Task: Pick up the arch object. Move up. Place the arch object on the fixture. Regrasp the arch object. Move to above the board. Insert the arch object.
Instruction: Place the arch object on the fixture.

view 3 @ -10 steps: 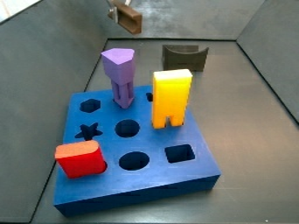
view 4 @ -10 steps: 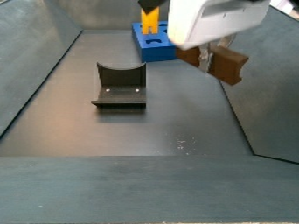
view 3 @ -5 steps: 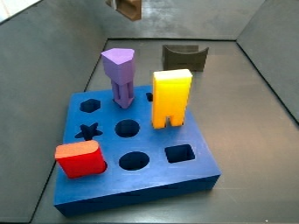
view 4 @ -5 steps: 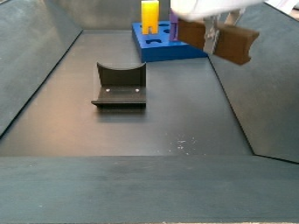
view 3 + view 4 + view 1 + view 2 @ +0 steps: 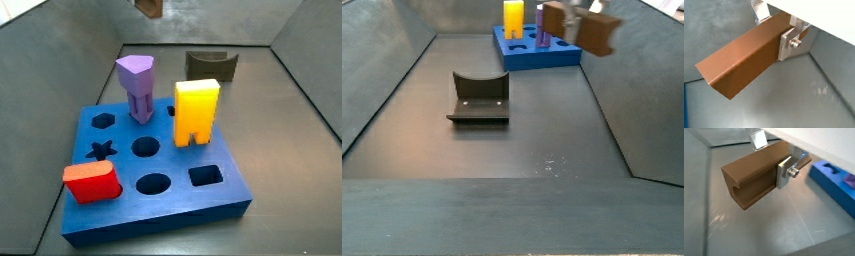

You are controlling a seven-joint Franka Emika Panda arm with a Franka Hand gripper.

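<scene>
The tool (image 5: 777, 31) has the arch object (image 5: 741, 62) clamped between its fingers (image 5: 788, 44), high in the air and well clear of the floor. The fixture (image 5: 478, 97) sits bare on the floor, apart from the board (image 5: 154, 170).

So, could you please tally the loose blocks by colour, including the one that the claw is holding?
Brown: 1, the arch object, held in the claw up in the air
Purple: 1, the purple post, standing in the board
Yellow: 1, the yellow block
Red: 1, the red block
Total: 4
</scene>
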